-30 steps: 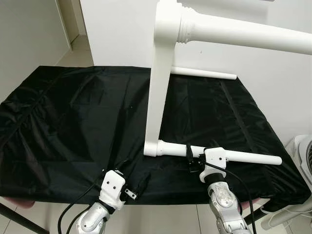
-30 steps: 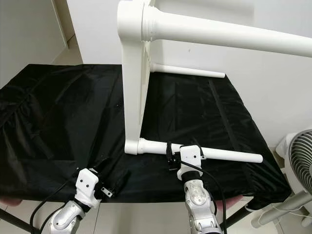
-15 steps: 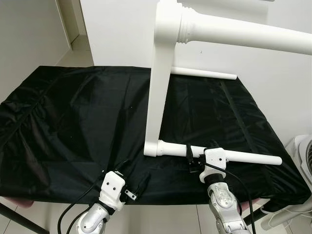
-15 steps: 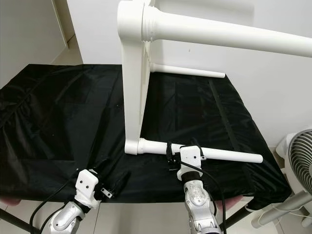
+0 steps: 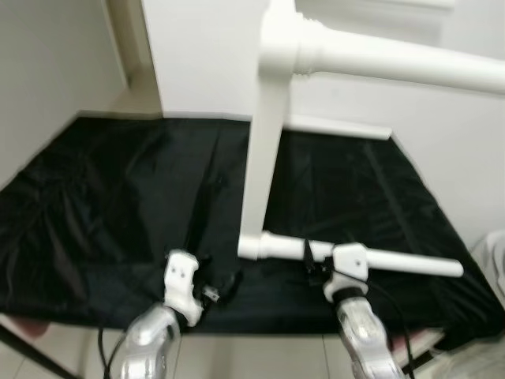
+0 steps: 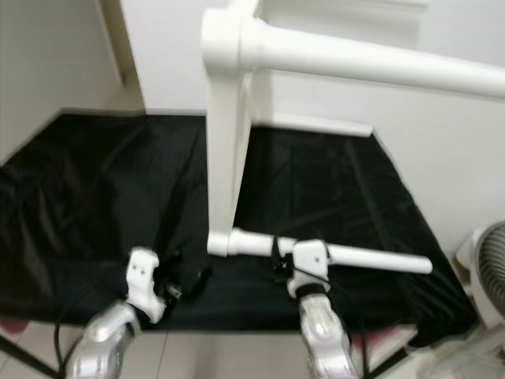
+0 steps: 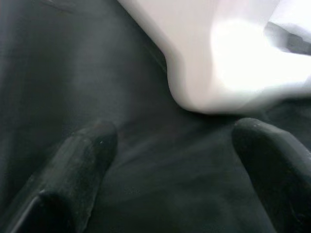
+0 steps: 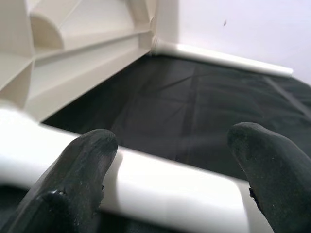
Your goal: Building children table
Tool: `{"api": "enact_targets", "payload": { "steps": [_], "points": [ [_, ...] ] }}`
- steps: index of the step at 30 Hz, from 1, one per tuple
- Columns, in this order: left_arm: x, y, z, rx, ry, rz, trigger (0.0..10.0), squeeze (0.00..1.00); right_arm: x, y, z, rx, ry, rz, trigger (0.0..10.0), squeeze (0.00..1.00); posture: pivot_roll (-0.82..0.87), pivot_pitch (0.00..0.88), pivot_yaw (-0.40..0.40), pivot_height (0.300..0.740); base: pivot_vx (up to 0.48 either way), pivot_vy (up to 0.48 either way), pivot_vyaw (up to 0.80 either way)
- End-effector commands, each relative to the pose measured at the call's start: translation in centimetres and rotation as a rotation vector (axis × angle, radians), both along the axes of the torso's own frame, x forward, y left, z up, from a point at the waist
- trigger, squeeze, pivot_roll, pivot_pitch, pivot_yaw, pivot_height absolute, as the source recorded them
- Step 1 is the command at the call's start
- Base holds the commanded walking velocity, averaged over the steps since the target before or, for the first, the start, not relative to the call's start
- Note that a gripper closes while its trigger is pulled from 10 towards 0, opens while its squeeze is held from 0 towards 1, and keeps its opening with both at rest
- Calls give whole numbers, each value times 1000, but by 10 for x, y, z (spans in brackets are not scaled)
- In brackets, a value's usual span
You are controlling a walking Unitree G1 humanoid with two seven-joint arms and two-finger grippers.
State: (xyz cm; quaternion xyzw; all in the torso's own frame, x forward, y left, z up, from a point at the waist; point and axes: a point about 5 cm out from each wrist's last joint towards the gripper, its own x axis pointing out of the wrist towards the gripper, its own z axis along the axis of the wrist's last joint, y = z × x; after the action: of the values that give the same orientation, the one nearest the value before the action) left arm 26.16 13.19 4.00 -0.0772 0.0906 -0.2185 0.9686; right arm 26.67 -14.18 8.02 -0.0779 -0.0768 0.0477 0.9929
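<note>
A white children's table lies on its side on a black cloth (image 5: 118, 189). Its top (image 5: 261, 158) stands upright on edge. One round leg (image 5: 394, 262) rests on the cloth near the front, another (image 5: 394, 65) juts out overhead, and a third (image 5: 339, 126) lies by the wall. My right gripper (image 5: 309, 264) is at the near leg (image 8: 160, 187), open, with its fingers (image 8: 82, 165) wide apart along the leg's length. My left gripper (image 5: 215, 289) hovers open over the cloth, its fingers (image 7: 82, 155) facing the table top's lower corner (image 7: 214, 68).
The cloth's front edge (image 6: 237, 320) drops to a tiled floor beside my arms. A fan (image 6: 491, 260) stands at the right, off the cloth. A white wall (image 5: 205, 47) backs the scene, and a doorway opens at the far left.
The head view has shifted and blurred. My left gripper has moved forward over the cloth toward the table top's corner. The right gripper has stayed at the near leg.
</note>
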Motion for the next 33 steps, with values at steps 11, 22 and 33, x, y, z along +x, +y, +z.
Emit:
{"api": "enact_targets", "payload": {
  "steps": [11, 22, 33],
  "points": [
    [44, -27, 225, -70, -894, 114, 10000, 0, 0, 0, -2, -10, 11, 1, 10000, 0, 76, 65, -108, 740, 0, 0, 0],
    [44, -27, 225, -70, -894, 114, 10000, 0, 0, 0, -2, -10, 11, 1, 10000, 0, 76, 65, -108, 740, 0, 0, 0],
    [44, -27, 225, -70, -894, 114, 10000, 0, 0, 0, -2, -10, 11, 1, 10000, 0, 76, 65, -108, 740, 0, 0, 0]
  ]
}}
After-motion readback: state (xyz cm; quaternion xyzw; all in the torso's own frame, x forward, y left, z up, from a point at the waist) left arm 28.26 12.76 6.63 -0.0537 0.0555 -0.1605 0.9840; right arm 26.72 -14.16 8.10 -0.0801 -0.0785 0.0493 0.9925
